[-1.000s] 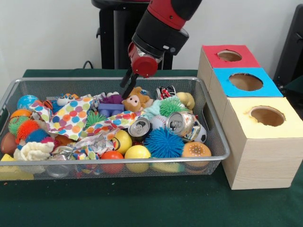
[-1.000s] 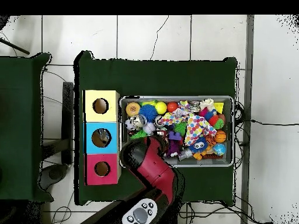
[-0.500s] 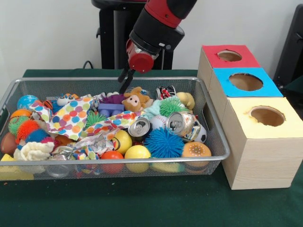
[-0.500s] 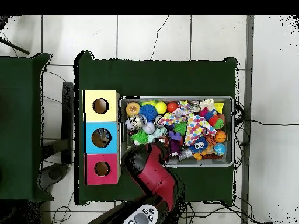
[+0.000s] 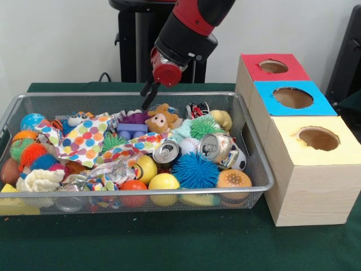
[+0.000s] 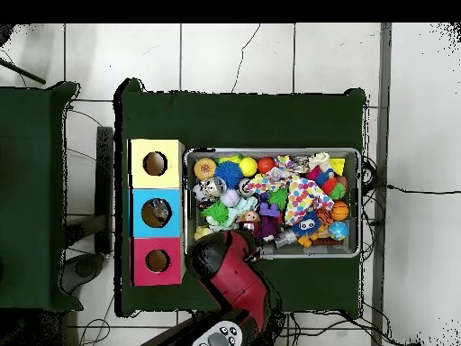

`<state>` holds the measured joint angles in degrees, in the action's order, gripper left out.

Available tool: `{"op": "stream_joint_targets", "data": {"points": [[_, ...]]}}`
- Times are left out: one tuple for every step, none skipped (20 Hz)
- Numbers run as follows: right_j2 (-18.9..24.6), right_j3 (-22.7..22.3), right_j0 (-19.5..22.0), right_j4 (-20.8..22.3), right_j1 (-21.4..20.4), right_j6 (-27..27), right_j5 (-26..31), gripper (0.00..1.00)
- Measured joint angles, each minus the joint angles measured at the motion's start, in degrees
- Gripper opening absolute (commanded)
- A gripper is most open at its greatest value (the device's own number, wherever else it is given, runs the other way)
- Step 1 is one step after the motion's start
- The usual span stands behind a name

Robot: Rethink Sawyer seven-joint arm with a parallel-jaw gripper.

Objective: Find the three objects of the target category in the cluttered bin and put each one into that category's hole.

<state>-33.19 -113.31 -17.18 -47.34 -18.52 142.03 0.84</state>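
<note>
Dark green cloth covers the table (image 5: 169, 243), on which a wire mesh bin (image 5: 256, 164) is set beside three wooden boxes: a red-topped box (image 5: 272, 68), a blue-topped box (image 5: 292, 97) and a yellow-topped box (image 5: 317, 138), each cut with a round hole. The bin is crammed with toys: a brown plush animal (image 5: 162, 119), two crushed drink cans (image 5: 216, 148), a blue spiky ball (image 5: 194, 170), yellow balls (image 5: 163, 182), a green spiky ball (image 5: 204, 126) and a polka-dot cloth (image 5: 84, 138) spread over the pile.

The gripper (image 5: 148, 96) is held above the bin's back rim, just over the plush animal, and nothing is seen between its dark fingertips; they are held open. In the overhead view the arm (image 6: 236, 275) is seen reaching over the bin's edge nearest the base.

Which category is wanted cannot be told from the scene, so the step in hand is judged to be the search, with no object carried. Something is seen inside the blue box's hole in the overhead view, though what it is cannot be made out.

For the next move, a target would have to be singled out, the open fingers lowered squarely onto it. Neighbouring clutter could easily be snagged.
</note>
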Motion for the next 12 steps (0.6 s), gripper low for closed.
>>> {"op": "stream_joint_targets", "data": {"points": [[0.0, 0.0, 0.0, 0.0, 0.0, 0.0, -0.1, 1.00], [0.3, -0.3, 0.0, -0.1, 0.0, 0.0, -0.6, 1.00], [0.6, -0.6, 0.0, -0.1, 0.0, 0.0, -1.1, 1.00], [0.9, -1.0, 0.0, -0.1, 0.0, 0.0, -1.5, 1.00], [1.0, -1.3, 0.0, -0.1, 0.0, 0.0, -1.7, 1.00], [1.1, -1.5, 0.0, -0.1, 0.0, 0.0, -1.8, 1.00], [1.2, -1.8, 0.0, -0.1, 0.0, 0.0, -1.9, 1.00], [1.4, -2.3, 0.0, -0.1, 0.0, 0.0, -1.9, 1.00], [1.6, -2.6, 0.0, -0.1, 0.0, 0.0, -2.0, 1.00], [1.7, -2.8, 0.0, -0.1, -0.1, 0.0, -2.1, 1.00], [1.8, -3.0, 0.0, -0.1, -0.1, 0.0, -2.1, 1.00], [2.1, -3.3, 0.0, -0.2, -0.1, 0.0, -2.3, 1.00]]}}
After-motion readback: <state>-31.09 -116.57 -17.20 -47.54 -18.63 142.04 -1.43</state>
